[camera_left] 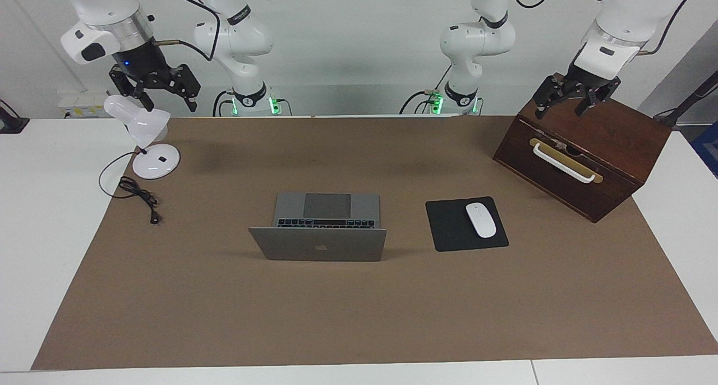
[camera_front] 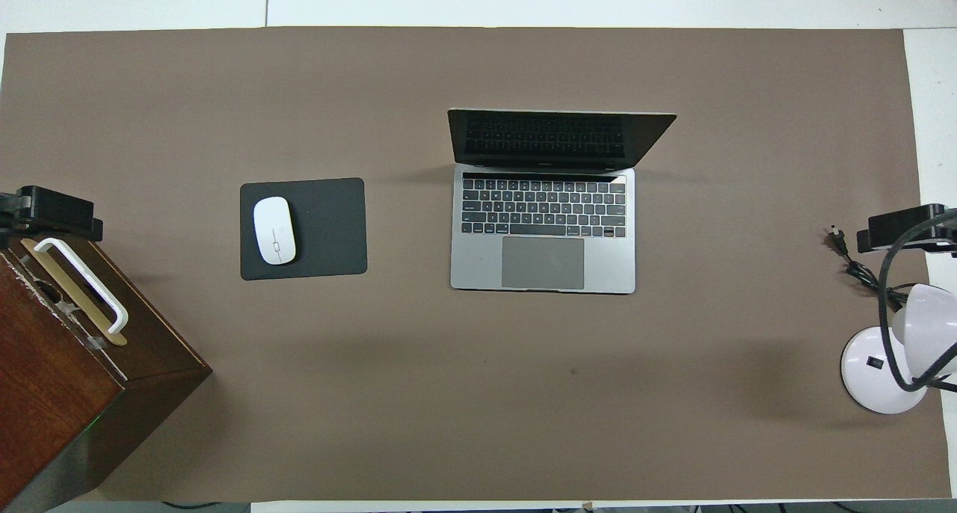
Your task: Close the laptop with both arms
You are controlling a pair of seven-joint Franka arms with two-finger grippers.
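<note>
Both jaws wide, empty — one open laptop (camera_left: 318, 234), two arms.

I see even, bright overhead light across the brown mat (camera_left: 359, 306), with both views sharp. Soft, faint shadows fall beside the laptop (camera_front: 543, 229) and the wooden box (camera_front: 90, 363); no glare shows.

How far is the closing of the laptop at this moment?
Nothing looks done: the laptop stands open, screen toward the robots. Nothing is in hand: the left tool is open over the wooden box, the right tool open over the lamp. Reaching the lid and folding it down are left.
</note>
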